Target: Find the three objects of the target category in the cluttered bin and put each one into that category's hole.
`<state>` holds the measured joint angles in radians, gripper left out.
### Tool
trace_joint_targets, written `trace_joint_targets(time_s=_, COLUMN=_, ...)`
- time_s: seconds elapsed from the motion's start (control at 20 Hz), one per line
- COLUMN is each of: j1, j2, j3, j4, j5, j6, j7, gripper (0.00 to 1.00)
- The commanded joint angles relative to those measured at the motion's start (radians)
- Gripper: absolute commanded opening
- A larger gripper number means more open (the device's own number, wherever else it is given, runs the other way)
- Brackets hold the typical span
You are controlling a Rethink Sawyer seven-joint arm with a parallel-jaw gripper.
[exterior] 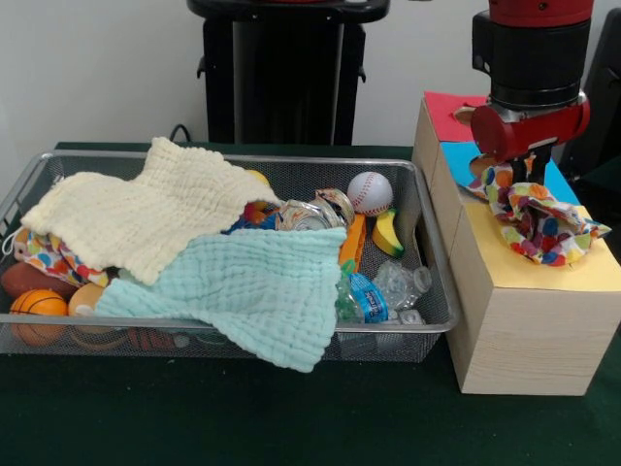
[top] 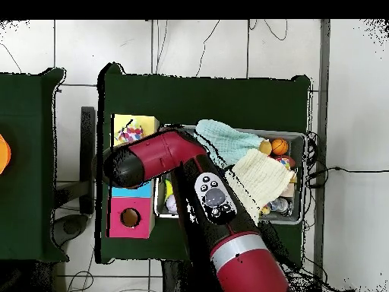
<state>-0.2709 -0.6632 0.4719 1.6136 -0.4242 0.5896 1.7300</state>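
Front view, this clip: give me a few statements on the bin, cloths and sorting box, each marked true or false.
1. The gripper holds a dotted cloth over the wooden box. True.
2. The mint cloth hangs over the wire bin's front rim. True.
3. The baseball lies on the box. False: it is in the bin.
4. The yellow cloth lies under the mint one. False: it overlaps on top.

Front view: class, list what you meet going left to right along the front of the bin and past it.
Basketball → mint cloth → water bottle → wooden box, with a spotted cloth on top.
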Motion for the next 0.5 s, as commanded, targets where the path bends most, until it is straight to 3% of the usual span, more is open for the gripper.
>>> trace_joint_targets(time_s=0.05, j1=0.061, j2=0.014, j3=-0.082, j4=-0.059, j5=0.099, j6=0.239, j7=0.18, gripper=0.0)
trace_joint_targets(time_s=0.5, j1=0.104, j2=0.02, j3=-0.1, j4=-0.152, j5=0.17, j6=0.289, j7=0.165, gripper=0.0)
